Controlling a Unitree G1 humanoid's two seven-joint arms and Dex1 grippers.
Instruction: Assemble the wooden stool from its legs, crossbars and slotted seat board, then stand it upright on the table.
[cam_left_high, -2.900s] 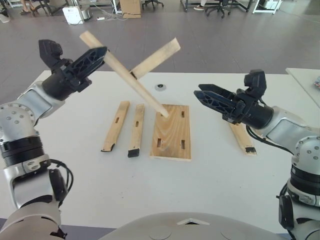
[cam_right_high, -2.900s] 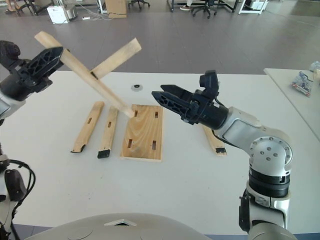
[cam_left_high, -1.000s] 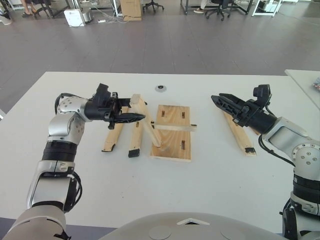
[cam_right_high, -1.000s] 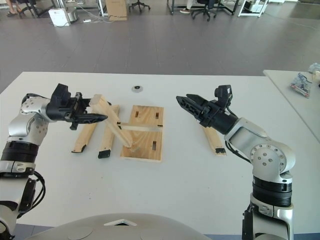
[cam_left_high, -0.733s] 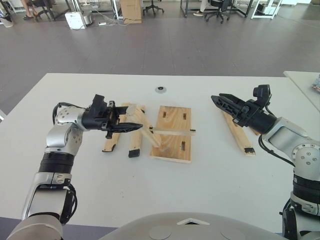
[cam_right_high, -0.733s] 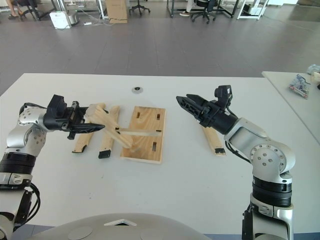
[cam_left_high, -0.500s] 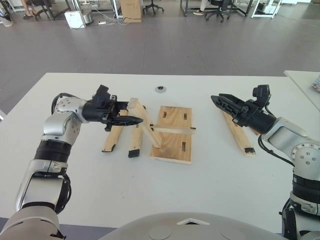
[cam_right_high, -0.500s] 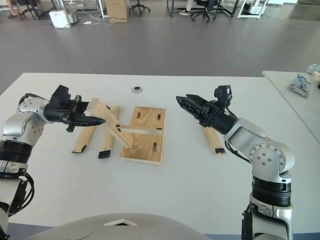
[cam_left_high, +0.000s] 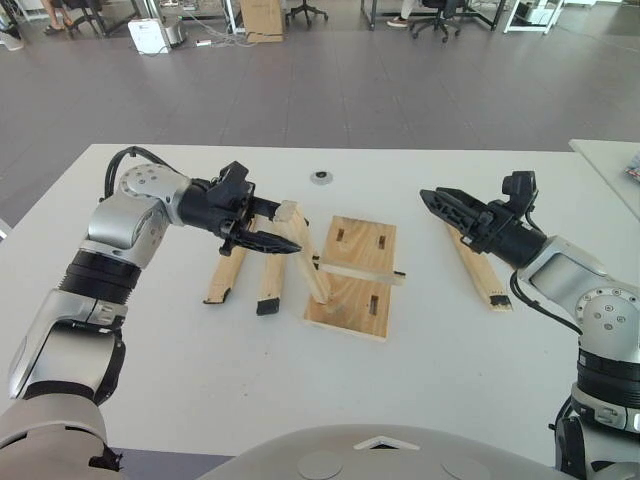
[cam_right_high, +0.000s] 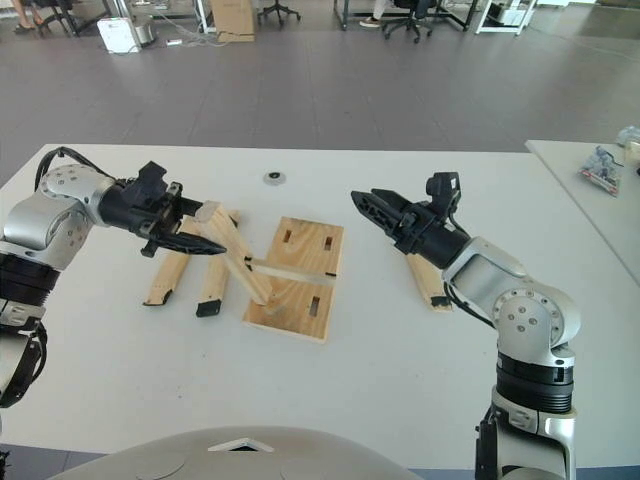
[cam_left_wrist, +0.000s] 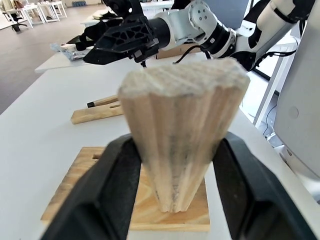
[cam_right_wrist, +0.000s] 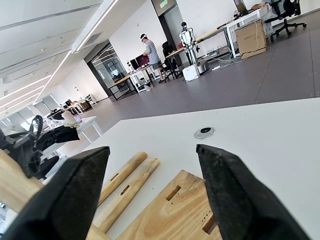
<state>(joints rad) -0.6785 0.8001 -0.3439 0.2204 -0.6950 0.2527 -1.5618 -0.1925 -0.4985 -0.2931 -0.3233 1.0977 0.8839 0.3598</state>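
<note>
The pale slotted wooden seat board (cam_left_high: 350, 308) lies flat mid-table, now skewed from its squarer lie half a second ago. It is likely dragged by the joined wooden leg (cam_left_high: 306, 257) and crossbar (cam_left_high: 362, 271) leaning on it, so seating looks unfinished. The left gripper (cam_left_high: 284, 231) stays clamped on the leg's top, and the right gripper (cam_left_high: 432, 198) hovers partly open and empty near a spare leg (cam_left_high: 478, 268).

I see the leg (cam_left_wrist: 182, 135) as pale bare wood, its cut end rough and fibrous. The seat board (cam_left_high: 352, 290) is matt wood with clear grain. The bench (cam_left_high: 450, 360) looks white, smooth and matt. The left end effector (cam_left_high: 268, 232) and right end effector (cam_left_high: 432, 198) are matt black plastic.
</note>
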